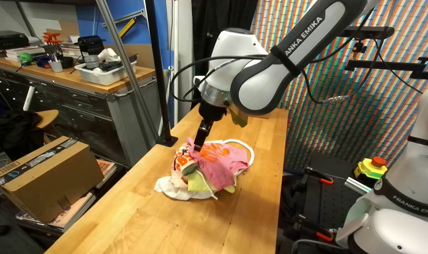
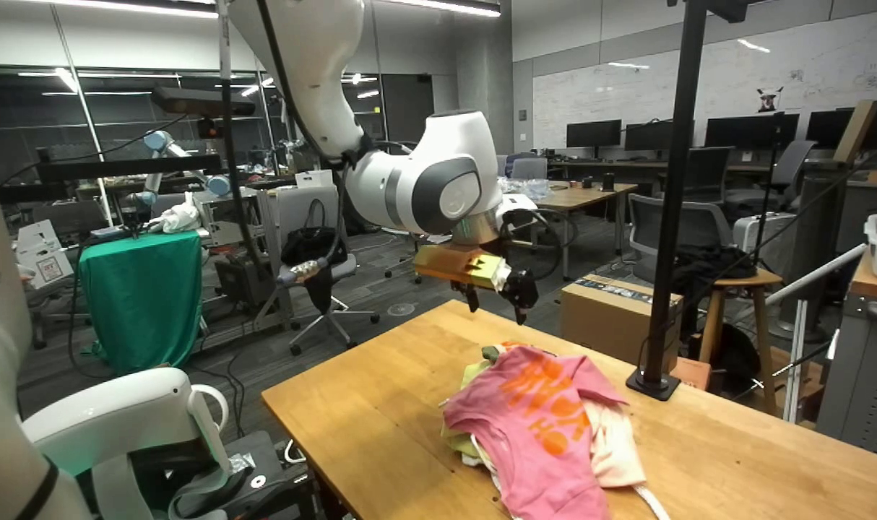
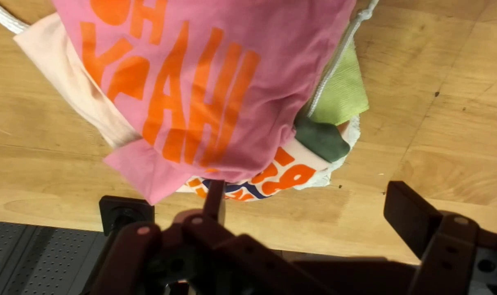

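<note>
Pink garment (image 2: 532, 419): atop the pile of clothes (image 1: 208, 171) on the table (image 1: 171, 229). Jaws: apart, empty, above the pile's edge. Step, seemingly: approach. Next move likely calls for lowering, then closing on cloth.

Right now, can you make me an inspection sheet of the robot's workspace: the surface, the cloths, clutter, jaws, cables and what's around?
Surface: wooden table; a black post stands on it.
Cloths: pink cloth with orange letters on top; pale green cloth and peach cloth poke out underneath.
Clutter: full white tub on a workbench; cardboard box beside the table.
Jaws: open, nothing between them, above the table near the pink cloth.
Cables: black cable loops beside the arm; a silver connector hangs nearby.
Surroundings: whiteboard, monitor, red-topped yellow button.
</note>
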Robot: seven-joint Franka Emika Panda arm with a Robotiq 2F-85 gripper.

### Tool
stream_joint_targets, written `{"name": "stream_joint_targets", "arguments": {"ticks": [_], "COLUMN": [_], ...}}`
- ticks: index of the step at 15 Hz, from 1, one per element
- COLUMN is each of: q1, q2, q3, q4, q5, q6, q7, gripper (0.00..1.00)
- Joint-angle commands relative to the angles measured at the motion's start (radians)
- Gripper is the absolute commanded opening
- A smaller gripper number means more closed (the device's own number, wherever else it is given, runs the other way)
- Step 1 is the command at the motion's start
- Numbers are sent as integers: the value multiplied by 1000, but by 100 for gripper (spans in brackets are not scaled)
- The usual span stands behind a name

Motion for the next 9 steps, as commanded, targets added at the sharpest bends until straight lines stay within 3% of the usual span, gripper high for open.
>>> {"name": "stream_joint_targets", "arguments": {"ticks": [1,5,9], "q1": [11,48,67], "q2": [65,144,214], "q3": [-44,-110,-131], "q4": [19,56,97], "q5": [-110,-214,-206], "q6": [98,151,176], "q7": [65,144,166], "gripper": [100,100,100]}}
